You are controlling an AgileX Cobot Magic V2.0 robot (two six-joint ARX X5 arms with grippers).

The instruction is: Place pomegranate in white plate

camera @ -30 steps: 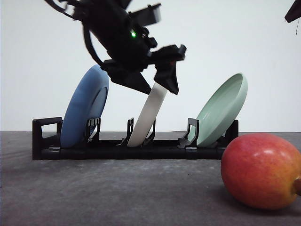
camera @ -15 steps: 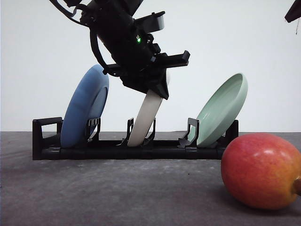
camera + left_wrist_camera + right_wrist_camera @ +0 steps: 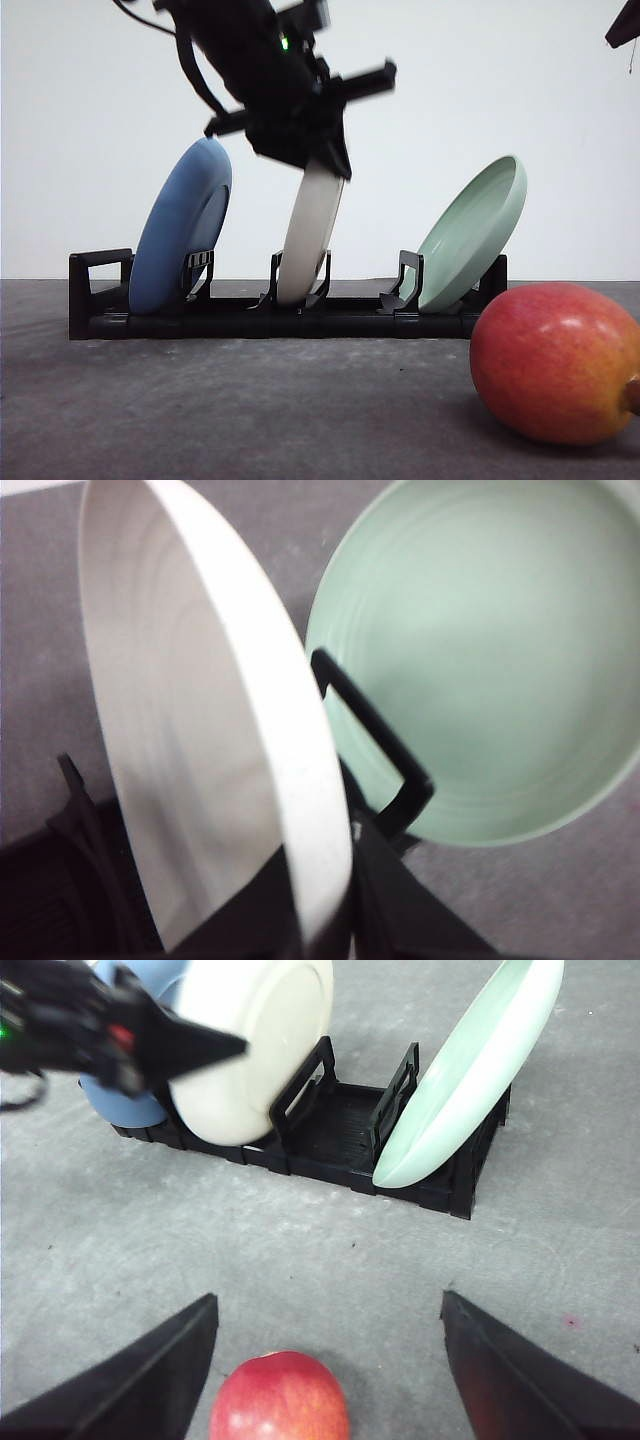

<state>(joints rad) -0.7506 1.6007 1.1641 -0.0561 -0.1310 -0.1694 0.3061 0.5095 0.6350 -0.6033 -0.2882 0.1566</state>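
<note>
standing on edge in rack [image 3: 280, 322], white plate [image 3: 312, 235], left claw [image 3: 325, 165] clamping its rim

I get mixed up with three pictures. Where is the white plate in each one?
Front view: the white plate stands on edge in the middle slot of the black rack, its top under the left gripper.
Left wrist view: big, close up, beside the green plate.
Right wrist view: its back shows, at the rack's far end.
Shared landmark: the green plate.

No text, label, brand, number or sign can be read on anything here.
</note>
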